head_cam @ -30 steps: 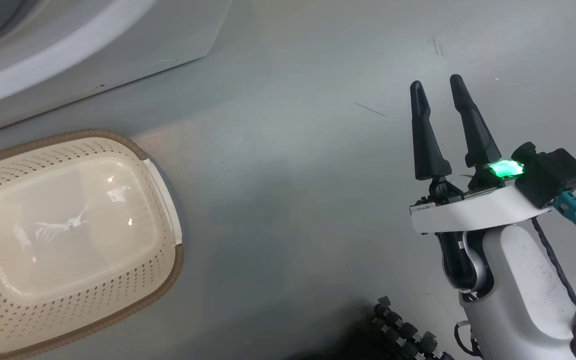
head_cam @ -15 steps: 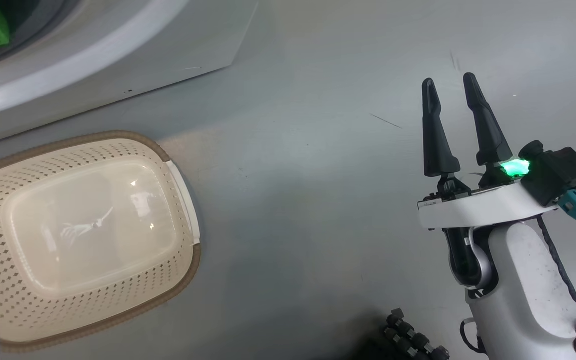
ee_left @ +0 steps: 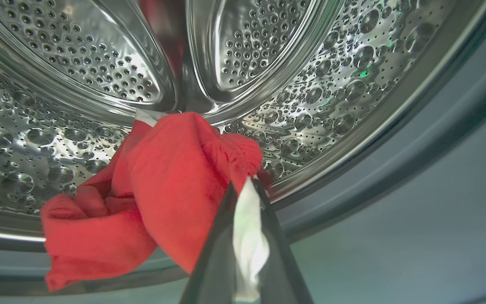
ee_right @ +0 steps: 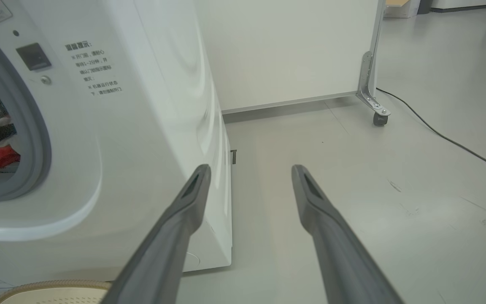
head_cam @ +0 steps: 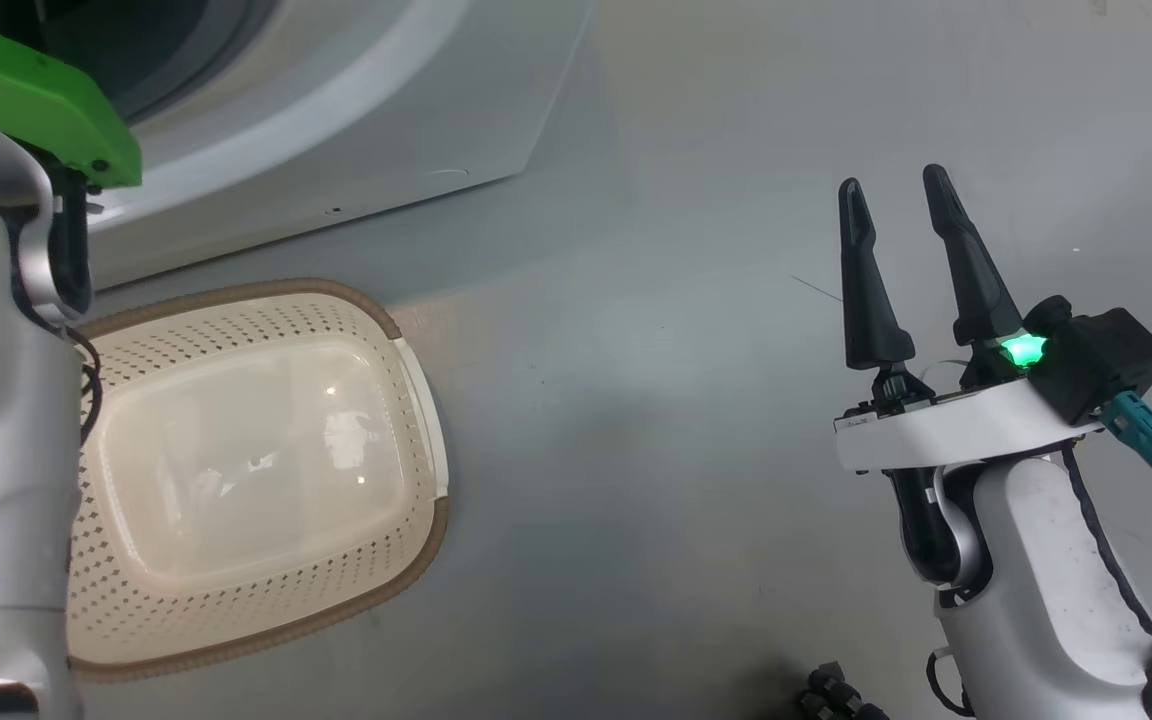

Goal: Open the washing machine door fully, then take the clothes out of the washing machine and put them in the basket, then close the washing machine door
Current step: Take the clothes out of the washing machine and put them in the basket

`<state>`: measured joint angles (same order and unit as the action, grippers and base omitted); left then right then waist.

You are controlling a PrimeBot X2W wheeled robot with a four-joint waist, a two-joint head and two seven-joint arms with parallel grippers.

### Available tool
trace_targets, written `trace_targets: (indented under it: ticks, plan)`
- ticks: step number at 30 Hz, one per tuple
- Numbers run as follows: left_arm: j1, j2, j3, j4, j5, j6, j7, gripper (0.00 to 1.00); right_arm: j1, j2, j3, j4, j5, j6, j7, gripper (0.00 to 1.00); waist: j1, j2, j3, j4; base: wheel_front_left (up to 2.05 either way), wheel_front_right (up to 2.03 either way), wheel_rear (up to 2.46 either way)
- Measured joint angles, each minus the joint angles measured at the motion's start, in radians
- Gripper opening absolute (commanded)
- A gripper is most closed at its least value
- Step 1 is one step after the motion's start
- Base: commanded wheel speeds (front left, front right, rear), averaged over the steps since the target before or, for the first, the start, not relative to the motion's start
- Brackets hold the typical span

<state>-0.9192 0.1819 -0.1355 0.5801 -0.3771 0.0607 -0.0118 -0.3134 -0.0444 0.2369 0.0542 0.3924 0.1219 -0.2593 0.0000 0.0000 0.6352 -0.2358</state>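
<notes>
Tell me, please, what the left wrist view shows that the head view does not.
Left wrist view: the steel drum from inside, and the left gripper shut on the white part of the red clothes at the drum's mouth. Head view: the basket on the floor with no clothes in it, and the right gripper open above the floor. Shared: the washing machine, seen as a white front from the head and as drum from the wrist.

Test lab: washing machine (ee_right: 141, 126), wheeled partition (ee_right: 289, 50).
</notes>
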Motion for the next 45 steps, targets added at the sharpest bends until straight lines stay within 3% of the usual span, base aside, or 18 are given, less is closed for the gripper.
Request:
trace_targets:
  ticks: [15, 45]
  plan:
    - [0.169, -0.067, -0.027, -0.088, 0.001, -0.002, -0.190, 0.00, 0.062, -0.001, -0.003, 0.016, -0.045, 0.000, 0.000, 1.00, 0.0000, 0.0000, -0.123, 0.063, 0.00, 0.00, 0.00]
    - [0.425, -0.114, -0.058, -0.417, 0.056, 0.030, -0.237, 0.00, 0.184, -0.001, -0.003, 0.022, -0.087, 0.000, 0.000, 1.00, 0.0000, 0.0000, -0.327, 0.202, 0.00, 0.00, 0.00]
